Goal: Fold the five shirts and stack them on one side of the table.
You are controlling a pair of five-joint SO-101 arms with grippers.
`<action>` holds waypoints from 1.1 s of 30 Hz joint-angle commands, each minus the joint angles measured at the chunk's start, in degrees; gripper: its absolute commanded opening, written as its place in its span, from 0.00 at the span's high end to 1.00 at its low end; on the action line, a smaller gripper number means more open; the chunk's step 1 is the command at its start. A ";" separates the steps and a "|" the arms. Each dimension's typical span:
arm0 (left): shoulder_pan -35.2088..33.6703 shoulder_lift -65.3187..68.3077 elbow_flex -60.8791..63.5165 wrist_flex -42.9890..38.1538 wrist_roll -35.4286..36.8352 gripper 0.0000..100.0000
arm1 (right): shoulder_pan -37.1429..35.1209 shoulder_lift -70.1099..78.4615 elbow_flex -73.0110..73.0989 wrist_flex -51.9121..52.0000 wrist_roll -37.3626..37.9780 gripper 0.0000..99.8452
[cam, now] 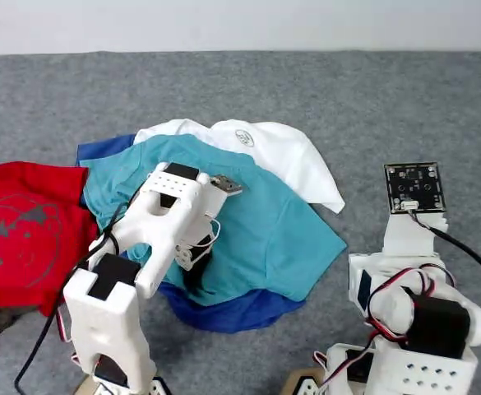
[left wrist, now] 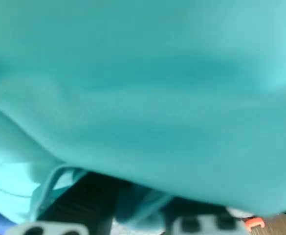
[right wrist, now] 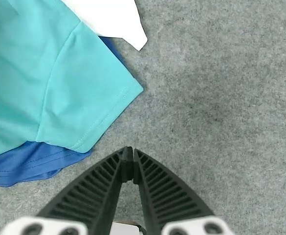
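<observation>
1. Position of the workpiece. The teal short-sleeved cotton shirt [cam: 256, 230] lies spread on top of a loose pile at the left-centre of the grey carpeted table [cam: 388, 99]. It is not yet folded. Beneath it lie a dark blue shirt [cam: 240, 313], which shows along the near edge, and a white shirt [cam: 281, 152], which shows at the far right. A red printed shirt [cam: 26, 230] lies to the left, touching the pile. The longer spread of the teal shirt runs from far left to near right, and one sleeve ends at the near right.

2. Governing relation. The left pincer [cam: 196, 265] is down on the near edge of the teal shirt, close to where the blue cloth shows. The left arm is therefore the nearer arm. Teal cloth lies directly against the left wrist camera.

3. Left pincer state. Cloth bunches around it, but whether it is clenched on the teal shirt or released cannot be told.

4. Right pincer state. The right pincer [right wrist: 128, 156] is clenched with the tips meeting, and it holds nothing. It hangs over bare table, just near and right of the teal sleeve hem. The shirt lies to its left and far side.

5. Assessment. A fold likely needs the right pincer released before it can take that sleeve.
</observation>
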 commanded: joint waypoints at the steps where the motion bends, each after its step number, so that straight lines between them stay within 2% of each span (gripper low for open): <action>1: -3.25 -4.40 0.48 -2.37 0.44 1.00 | 0.31 -0.31 -3.25 0.84 0.53 0.99; 12: -27.34 -42.99 0.31 -2.64 1.58 1.00 | 0.31 -0.31 -3.25 0.75 0.53 0.99; 17: -37.63 -54.95 -4.44 -2.64 1.67 1.00 | 0.04 -0.31 -3.08 0.66 0.44 0.99; 22: -49.05 -57.23 -11.82 -3.34 1.41 1.00 | 0.04 0.04 -3.08 0.40 0.53 0.99; 28: -66.64 -57.23 -14.37 -16.18 1.67 1.00 | 0.04 0.04 -3.08 0.31 0.62 0.99; 33: -76.40 -57.23 -14.37 -25.32 1.67 1.00 | 0.04 0.04 -3.08 0.40 0.62 0.99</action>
